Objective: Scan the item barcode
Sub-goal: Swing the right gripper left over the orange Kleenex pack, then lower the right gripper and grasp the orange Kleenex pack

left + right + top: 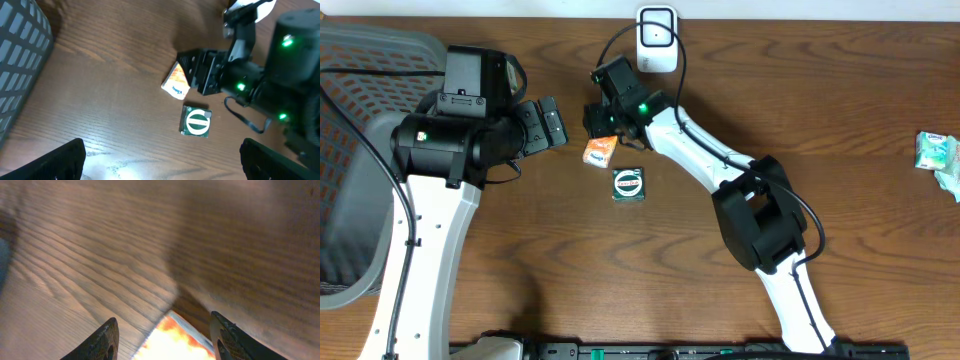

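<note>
Right pincer [164, 320] unclenched astride orange packet [172, 341] | left pincer [162, 145] released | teal packets [938, 155] overhead only

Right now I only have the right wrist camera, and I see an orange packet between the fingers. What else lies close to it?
Observer: A green square packet with a round white label lies flat on the table, just beside the orange packet, on the side nearer the robot.
Operator: Where is the scanner from there?
Observer: A white device, probably the scanner, stands at the far table edge, beyond both packets.
</note>
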